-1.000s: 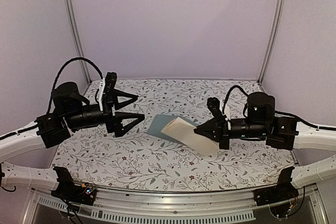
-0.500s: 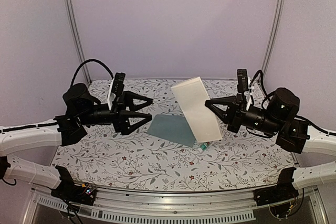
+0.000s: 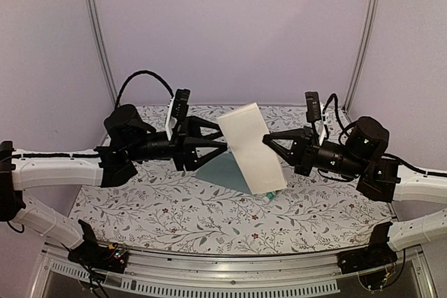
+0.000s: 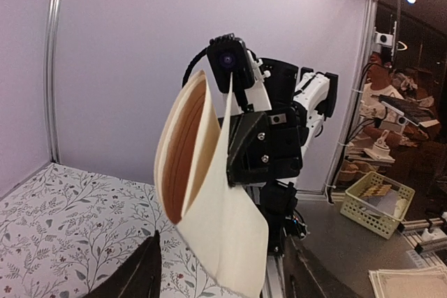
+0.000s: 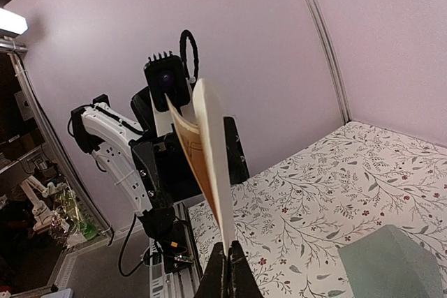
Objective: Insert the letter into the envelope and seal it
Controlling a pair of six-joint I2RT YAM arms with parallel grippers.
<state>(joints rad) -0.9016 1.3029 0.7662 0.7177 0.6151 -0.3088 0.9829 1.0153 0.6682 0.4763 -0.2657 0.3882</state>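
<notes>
The letter (image 3: pixel 251 150) hangs in the air above the table, loosely folded, its whitish back towards the top camera. My right gripper (image 3: pixel 266 142) is shut on its right edge; in the right wrist view the letter (image 5: pixel 209 165) rises edge-on from the pinched right gripper (image 5: pixel 229 259), tan inside showing. My left gripper (image 3: pixel 223 144) is at the letter's left edge, open. In the left wrist view the letter (image 4: pixel 209 200) stands between the spread fingers (image 4: pixel 136 278) of the left gripper (image 4: pixel 220 278). The teal envelope (image 3: pixel 225 169) lies flat on the table below; the same envelope (image 5: pixel 391 264) shows in the right wrist view.
A small white-and-green glue stick (image 3: pixel 271 196) lies on the floral table (image 3: pixel 160 214) just below the letter's lower corner. Purple walls with metal posts (image 3: pixel 98 40) close in the back and sides.
The right gripper has lifted the letter off the table and holds it up. The left arm has moved right to the letter's left edge, its jaws narrowing around it.
</notes>
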